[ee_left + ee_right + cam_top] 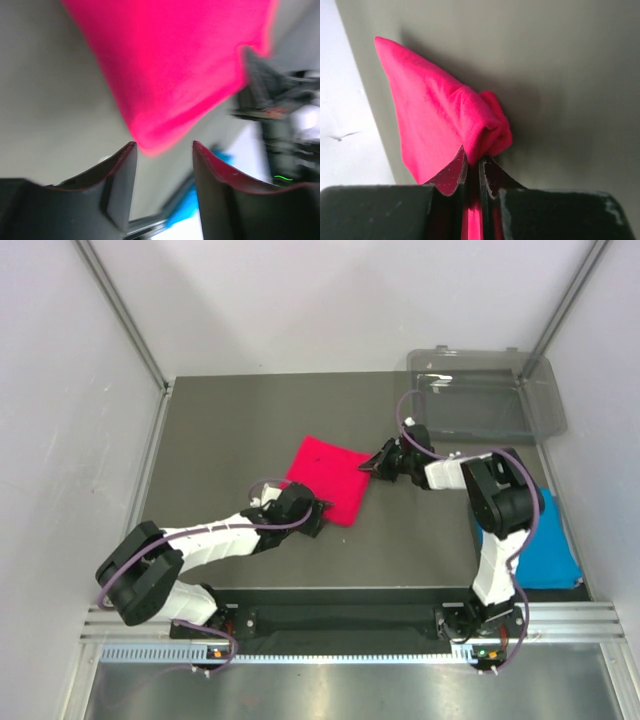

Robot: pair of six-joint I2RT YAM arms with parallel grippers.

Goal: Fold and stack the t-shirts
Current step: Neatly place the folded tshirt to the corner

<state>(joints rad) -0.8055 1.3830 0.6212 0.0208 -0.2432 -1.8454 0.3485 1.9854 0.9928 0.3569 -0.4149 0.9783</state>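
Crimson-pink t-shirt (330, 480) is lying as a folded square near the middle of the table (220, 430), turned corner-on to the arms. Right gripper (472, 162) is clenching on its right corner: jaws nearly together, a bunched fold of cloth pinched between them and bulging just above the tips. Left gripper (164, 145) is sitting released at the near corner, jaws apart, with the cloth's point lying between the tips but not gripped. Whether it is touching either finger I cannot tell. Sky-blue t-shirt (552, 545) is lying at the near right edge of the table, well apart from the pink one and partly hidden behind the right arm; its fold state is not readable.

Handling judgement: cloth is looking light, soft and limp, so it is likely going to sag and unfold if lifted by one corner. Better hold is probably two corners along one folded edge, pinching through all layers and dragging low rather than hoisting. Not fragile; slip risk is seeming low with layers bunched.

Clear grey plastic tray (480, 405) is sitting at the far right, past the right gripper. Nothing is showing inside it; neither shirt is in it.
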